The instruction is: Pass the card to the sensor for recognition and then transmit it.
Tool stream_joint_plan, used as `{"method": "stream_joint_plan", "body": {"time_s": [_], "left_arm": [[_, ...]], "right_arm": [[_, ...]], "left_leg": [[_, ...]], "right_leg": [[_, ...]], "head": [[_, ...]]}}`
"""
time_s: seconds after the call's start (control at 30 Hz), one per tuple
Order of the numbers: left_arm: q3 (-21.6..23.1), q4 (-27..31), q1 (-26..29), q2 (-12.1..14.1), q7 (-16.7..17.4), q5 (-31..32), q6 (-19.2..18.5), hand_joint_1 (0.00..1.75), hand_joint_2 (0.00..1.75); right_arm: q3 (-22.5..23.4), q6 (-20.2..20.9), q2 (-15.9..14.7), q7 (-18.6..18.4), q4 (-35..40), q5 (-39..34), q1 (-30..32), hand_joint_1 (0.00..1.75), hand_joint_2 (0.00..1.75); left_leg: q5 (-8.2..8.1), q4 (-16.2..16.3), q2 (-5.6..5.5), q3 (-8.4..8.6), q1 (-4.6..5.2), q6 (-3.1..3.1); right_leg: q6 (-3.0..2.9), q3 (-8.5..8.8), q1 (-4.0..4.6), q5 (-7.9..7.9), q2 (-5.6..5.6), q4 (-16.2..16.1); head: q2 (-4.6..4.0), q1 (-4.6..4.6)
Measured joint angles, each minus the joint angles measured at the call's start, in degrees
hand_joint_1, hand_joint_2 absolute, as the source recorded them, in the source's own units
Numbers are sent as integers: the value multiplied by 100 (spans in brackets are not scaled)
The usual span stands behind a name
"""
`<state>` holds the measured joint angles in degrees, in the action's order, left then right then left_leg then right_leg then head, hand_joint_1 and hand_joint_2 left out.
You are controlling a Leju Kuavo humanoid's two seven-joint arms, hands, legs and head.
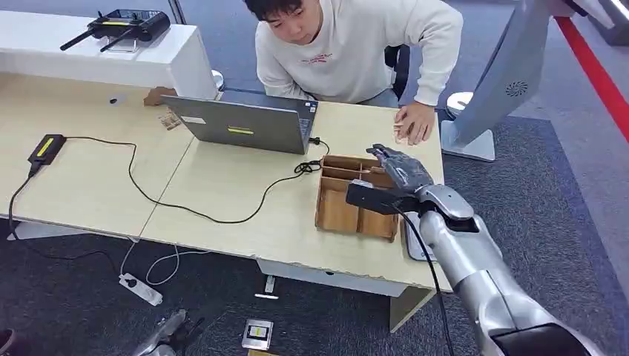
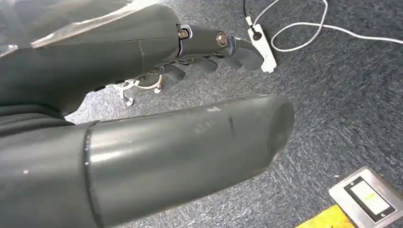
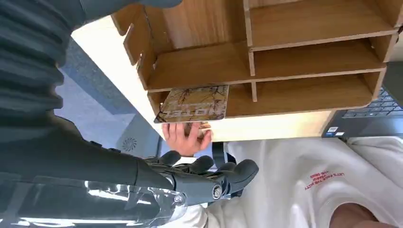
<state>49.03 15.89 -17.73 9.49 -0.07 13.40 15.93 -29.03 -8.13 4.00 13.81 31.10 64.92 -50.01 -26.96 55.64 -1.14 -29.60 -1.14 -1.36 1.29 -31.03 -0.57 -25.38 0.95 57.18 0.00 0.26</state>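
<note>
- Right hand (image 1: 400, 174) over wooden organizer (image 1: 335, 211): fingers spread, holding nothing.
- Card (image 3: 192, 104) under the open hand; lower and pinch its free edge squarely.
- Left hand (image 2: 142, 118) hanging, apparently empty.

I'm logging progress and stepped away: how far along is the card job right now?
Nothing looks done yet. The card lies in an end slot of the wooden organizer, untouched. In hand: the right hand hovers over the organizer with nothing in it; the left hand hangs over the floor. Left: pick up the card, present it to the sensor, then hand it over, probably to the person.
</note>
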Motion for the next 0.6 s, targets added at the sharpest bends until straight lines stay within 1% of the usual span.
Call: {"method": "stream_joint_plan", "body": {"time_s": [0.2, 0.6], "left_arm": [[-11, 2, -1, 0, -13, 9, 0, 0, 0], [-15, 2, -63, -2, 4, 129, -24, 0, 0]], "right_arm": [[-2, -2, 20, 0, -2, 9, 0, 0, 175], [-11, 44, 17, -120, -2, 13, 0, 0, 175]], "left_leg": [[0, 0, 0, 0, 0, 0], [0, 0, 0, 1, 0, 0]], "right_leg": [[0, 0, 0, 0, 0, 0], [0, -1, 0, 0, 0, 0]], "head": [[0, 0], [0, 0]]}}
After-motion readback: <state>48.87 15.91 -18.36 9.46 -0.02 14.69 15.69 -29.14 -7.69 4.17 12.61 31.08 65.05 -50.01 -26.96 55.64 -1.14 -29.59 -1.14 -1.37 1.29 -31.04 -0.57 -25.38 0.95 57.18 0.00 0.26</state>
